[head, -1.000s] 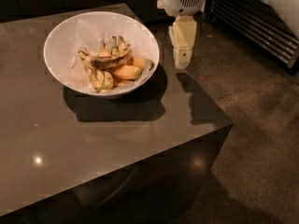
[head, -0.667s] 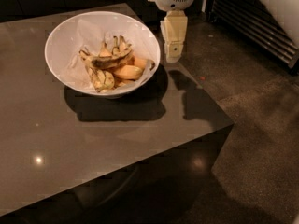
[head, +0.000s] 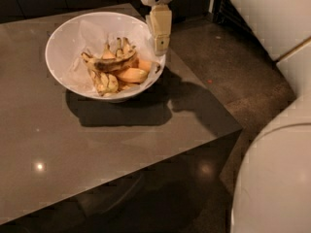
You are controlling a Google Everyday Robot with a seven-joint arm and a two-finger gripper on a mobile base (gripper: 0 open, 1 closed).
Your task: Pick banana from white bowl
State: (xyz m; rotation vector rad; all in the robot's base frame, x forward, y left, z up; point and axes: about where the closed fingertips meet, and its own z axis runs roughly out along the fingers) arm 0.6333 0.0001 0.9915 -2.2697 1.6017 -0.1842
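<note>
The white bowl (head: pixel 68 42) stands on the far part of a dark grey table, lined with crinkled white paper. In it lies the banana (head: pixel 111 64), long, curved and bruised dark, on top of shorter speckled bananas and a smooth orange-yellow fruit (head: pixel 130 74). My gripper (head: pixel 161 47) hangs from above at the bowl's right rim, just right of the fruit and above it. Nothing shows in it.
The grey table (head: pixel 97 144) ends at its right edge near the bowl, with dark speckled floor (head: pixel 233 72) beyond. My white arm shows at the far right. A large white rounded body (head: pixel 277 178) fills the lower right corner.
The gripper has moved left from beside the bowl to over its right rim. The bowl sits in the same place, and a white rounded body shows at lower right.
</note>
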